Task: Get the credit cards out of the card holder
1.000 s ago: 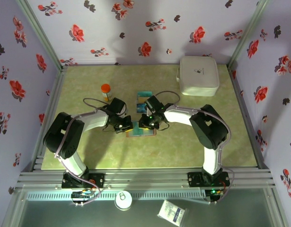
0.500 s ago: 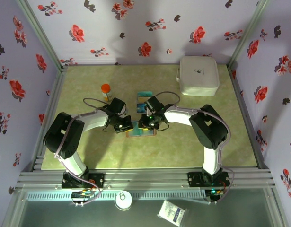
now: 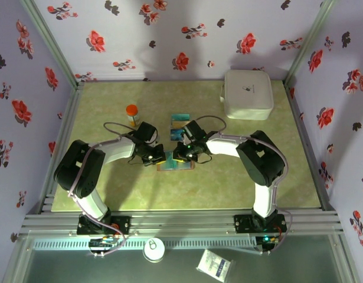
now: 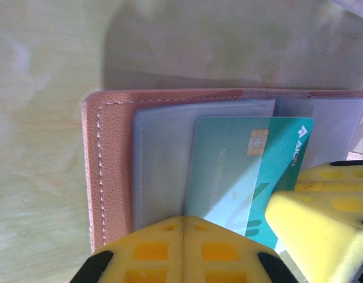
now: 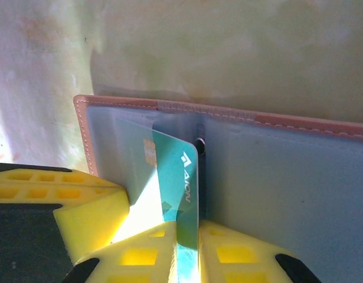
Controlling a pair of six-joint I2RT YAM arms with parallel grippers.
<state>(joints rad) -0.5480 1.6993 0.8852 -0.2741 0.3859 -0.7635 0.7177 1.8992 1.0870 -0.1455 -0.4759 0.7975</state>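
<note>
The tan leather card holder (image 4: 107, 165) lies open on the green mat, its blue-grey lining up. A teal credit card (image 5: 181, 183) sticks partly out of its left pocket, tilted on edge. My right gripper (image 5: 187, 236) is closing on that card's near end. My left gripper (image 4: 184, 221) is shut, its tips pressing down on the holder's left pane beside the card (image 4: 252, 171). From above, both grippers (image 3: 157, 158) (image 3: 180, 154) meet over the holder (image 3: 176, 166). Two more cards (image 3: 180, 118) (image 3: 176, 134) lie on the mat just behind.
An orange-capped bottle (image 3: 132, 114) stands behind the left arm. A white case (image 3: 247, 94) sits at the back right. Flowered walls close off the mat at the left, the back and the right.
My right gripper's fingers have narrowed onto the teal card. Both arms have stayed almost where they were.
</note>
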